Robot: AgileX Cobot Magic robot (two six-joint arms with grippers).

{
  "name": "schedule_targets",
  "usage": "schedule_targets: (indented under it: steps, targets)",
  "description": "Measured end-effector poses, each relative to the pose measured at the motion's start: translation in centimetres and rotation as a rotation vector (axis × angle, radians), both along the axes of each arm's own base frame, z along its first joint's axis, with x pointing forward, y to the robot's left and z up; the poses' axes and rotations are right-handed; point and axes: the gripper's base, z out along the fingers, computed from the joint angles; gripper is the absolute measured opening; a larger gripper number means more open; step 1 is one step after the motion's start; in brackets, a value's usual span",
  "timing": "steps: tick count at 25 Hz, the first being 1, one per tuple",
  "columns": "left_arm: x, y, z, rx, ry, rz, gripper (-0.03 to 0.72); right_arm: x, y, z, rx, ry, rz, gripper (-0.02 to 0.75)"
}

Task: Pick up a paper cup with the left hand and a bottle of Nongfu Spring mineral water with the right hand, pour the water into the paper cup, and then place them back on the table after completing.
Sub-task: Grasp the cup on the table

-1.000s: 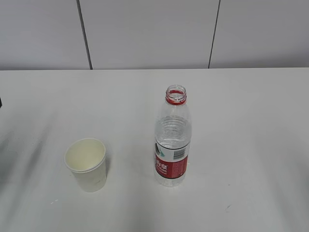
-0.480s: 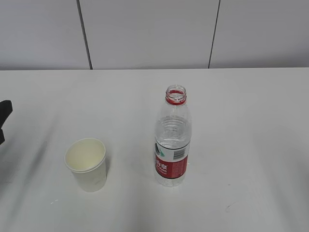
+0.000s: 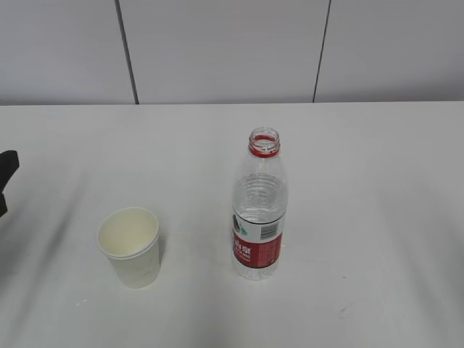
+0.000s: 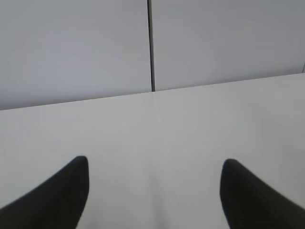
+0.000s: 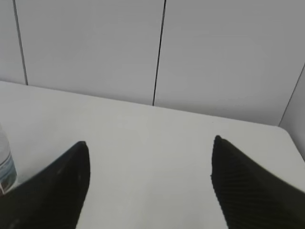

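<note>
Exterior view: a white paper cup [image 3: 130,246] stands upright and open-mouthed on the white table [image 3: 377,181], left of centre; a clear plastic bottle [image 3: 259,206] with a red neck ring and a red-and-white label stands upright just right of centre, uncapped, well apart from the cup. The water [image 3: 258,205] inside is hardly distinguishable through the clear wall, and its level cannot be read. At the far left edge a small black part of the left hand [image 3: 6,177] enters the picture, apart from the cup; the jaws cannot be judged from this angle. The right hand does not appear here. Behind the table rises a pale panelled wall [image 3: 217,51] with dark vertical seams. Left wrist view: the left hand [image 4: 155,191] shows two black fingertips [image 4: 66,191] set wide apart over bare tabletop, with nothing between them; neither cup nor bottle appears. Right wrist view: the right hand [image 5: 150,183] likewise shows two black fingertips [image 5: 248,191] spread wide over the table, gripping nothing; a sliver of the bottle [image 5: 5,162] is visible at the left edge, beside the left finger, whether touching or apart cannot be told.
</note>
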Motion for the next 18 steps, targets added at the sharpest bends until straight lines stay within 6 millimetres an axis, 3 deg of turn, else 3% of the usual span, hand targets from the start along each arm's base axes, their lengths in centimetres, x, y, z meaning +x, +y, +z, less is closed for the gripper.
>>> schedule_targets:
  steps: [11,18]
  targets:
    - [0.0,0.0,0.0,0.0,0.002,0.0,0.512,4.9,-0.3,-2.4,-0.112,0.021,-0.051,0.587]
    - [0.1,0.0,-0.4,0.002,0.023,0.0,0.51,9.3,0.4,-3.7,-0.12,-0.021,0.006,0.587]
